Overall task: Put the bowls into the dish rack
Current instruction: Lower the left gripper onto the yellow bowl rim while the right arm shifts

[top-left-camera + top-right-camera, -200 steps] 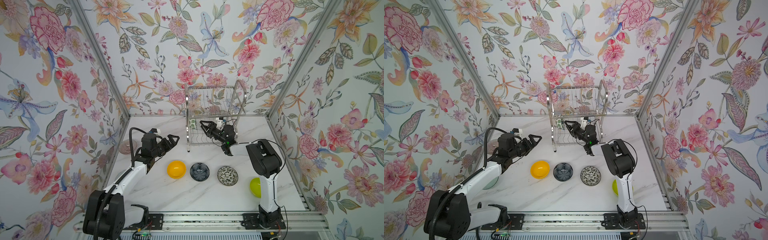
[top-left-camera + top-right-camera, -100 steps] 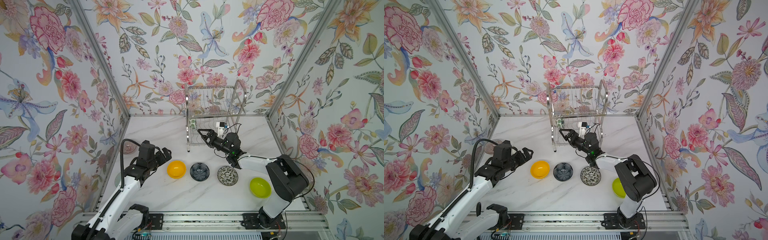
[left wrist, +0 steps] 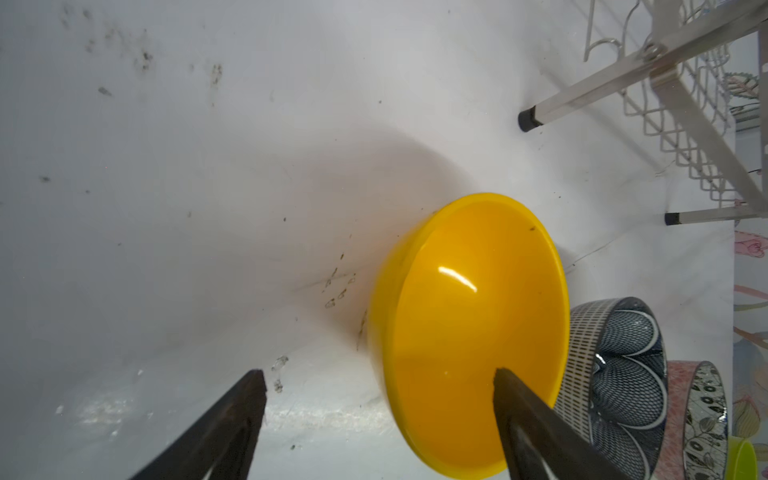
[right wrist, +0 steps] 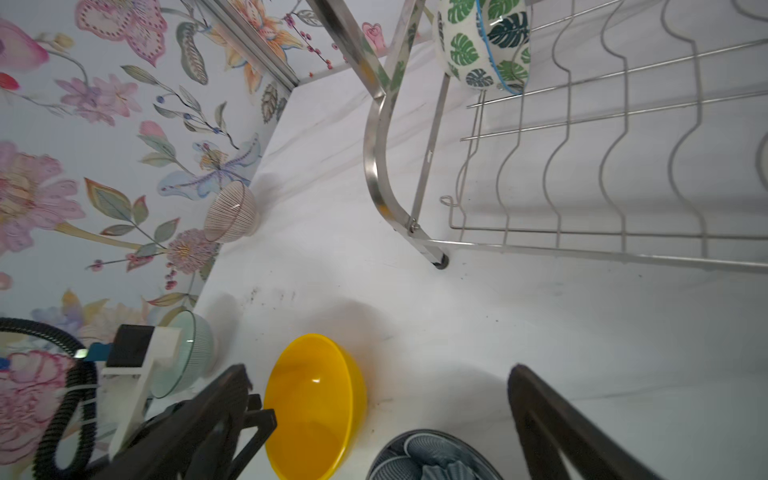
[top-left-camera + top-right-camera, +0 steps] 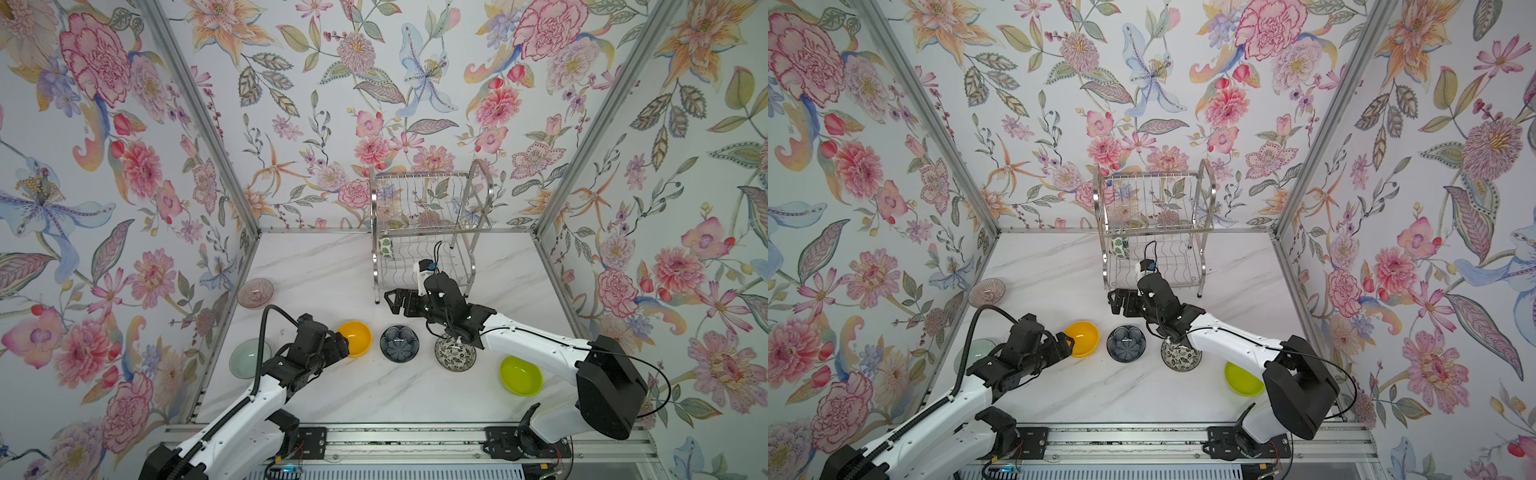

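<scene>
One bowl of seven is racked; six wait on the white marbled tabletop (image 5: pixel 332 266): a pale green glass bowl (image 5: pixel 245 358), a ribbed pink glass bowl (image 5: pixel 255 293), a glossy orange-yellow bowl (image 3: pixel 469 324) whose near rim lies between my left jaws, spread, not pinching, and a dark blue petal-patterned bowl (image 5: pixel 400 343). The leaf-printed white bowl (image 5: pixel 386 248) stands on edge in the steel wire dish rack (image 5: pixel 419 176); my right jaws hang before it, spread, empty. Then a black-white floral bowl (image 5: pixel 455 357), a smooth lime green bowl (image 5: pixel 520 375).

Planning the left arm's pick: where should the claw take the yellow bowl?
Pinch the rim wall on the side facing the left claw, from above, one finger inside, one outside. The yellow bowl sits upright, mouth up, thin-rimmed; the blue bowl crowds its far side.
</scene>
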Controlling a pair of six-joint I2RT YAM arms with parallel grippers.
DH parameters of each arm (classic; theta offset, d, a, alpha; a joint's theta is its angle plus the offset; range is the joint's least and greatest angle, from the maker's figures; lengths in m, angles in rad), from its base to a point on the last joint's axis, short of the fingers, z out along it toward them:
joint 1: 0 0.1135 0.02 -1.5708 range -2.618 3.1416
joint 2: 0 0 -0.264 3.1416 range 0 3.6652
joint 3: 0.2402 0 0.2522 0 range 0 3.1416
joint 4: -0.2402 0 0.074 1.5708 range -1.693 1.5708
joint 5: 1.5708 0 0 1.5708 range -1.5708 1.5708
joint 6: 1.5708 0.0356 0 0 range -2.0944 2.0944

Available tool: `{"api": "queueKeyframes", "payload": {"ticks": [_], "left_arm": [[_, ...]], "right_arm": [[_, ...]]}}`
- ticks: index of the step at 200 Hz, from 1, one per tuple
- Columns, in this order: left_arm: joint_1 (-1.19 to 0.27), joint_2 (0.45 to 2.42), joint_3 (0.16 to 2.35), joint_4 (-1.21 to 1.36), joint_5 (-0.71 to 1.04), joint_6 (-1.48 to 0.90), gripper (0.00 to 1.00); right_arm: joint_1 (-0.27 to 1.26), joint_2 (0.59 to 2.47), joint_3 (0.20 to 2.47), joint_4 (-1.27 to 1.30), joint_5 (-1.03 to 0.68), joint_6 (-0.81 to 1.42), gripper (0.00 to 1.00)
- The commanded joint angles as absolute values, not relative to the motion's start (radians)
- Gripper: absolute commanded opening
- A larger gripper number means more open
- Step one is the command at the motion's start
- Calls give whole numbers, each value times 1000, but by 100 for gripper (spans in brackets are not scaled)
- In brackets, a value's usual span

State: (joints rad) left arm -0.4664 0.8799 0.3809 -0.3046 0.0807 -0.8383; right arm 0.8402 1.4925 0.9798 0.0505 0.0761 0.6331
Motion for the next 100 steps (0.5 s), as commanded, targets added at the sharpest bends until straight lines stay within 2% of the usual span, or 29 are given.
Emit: {"api": "queueKeyframes", "payload": {"ticks": [1,35,49,57,100], "left_arm": [[-476,889,364,-238,51,-835,86],[-479,921,356,-185,72,-824,76],[-479,936,353,-162,57,-819,61],[-479,949,356,-154,59,-820,56],[-480,965,360,-153,63,-833,44]], "right_arm": [[878,1502,989,-78,271,512,98],[891,1524,976,-74,307,499,98],[893,1526,972,-67,310,493,99],[891,1528,971,-58,313,488,99],[887,1574,1030,-84,355,444,99]]}}
